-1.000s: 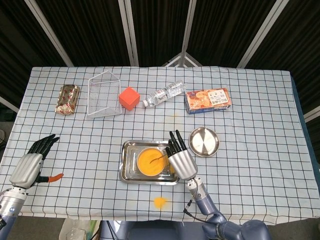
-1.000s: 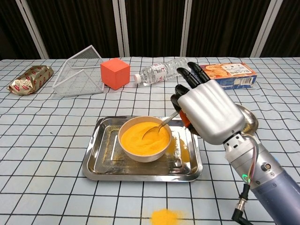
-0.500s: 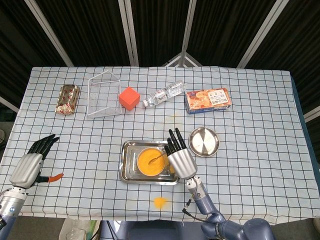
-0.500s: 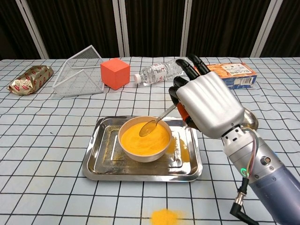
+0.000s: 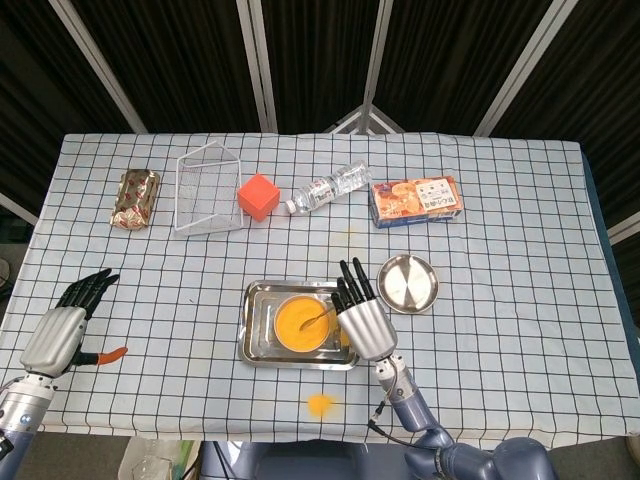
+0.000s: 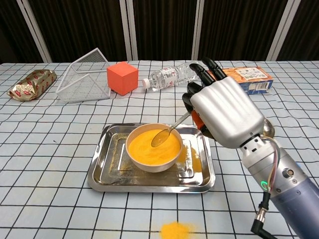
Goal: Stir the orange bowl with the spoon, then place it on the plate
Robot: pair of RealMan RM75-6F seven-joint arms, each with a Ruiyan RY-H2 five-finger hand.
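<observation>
An orange bowl full of orange powder stands in a steel tray. My right hand pinches the handle of a metal spoon, whose tip rests on the powder right of the bowl's middle. A round steel plate lies just right of the tray, mostly hidden behind my hand in the chest view. My left hand hovers empty at the table's near left with its fingers spread.
Spilled powder lies in front of the tray. Along the far side lie a snack packet, a wire basket, a red cube, a water bottle and an orange box.
The spoon lifted and swung left across the powder, then settled back slightly right. My right hand shifted a little with it. The left hand stayed still.
</observation>
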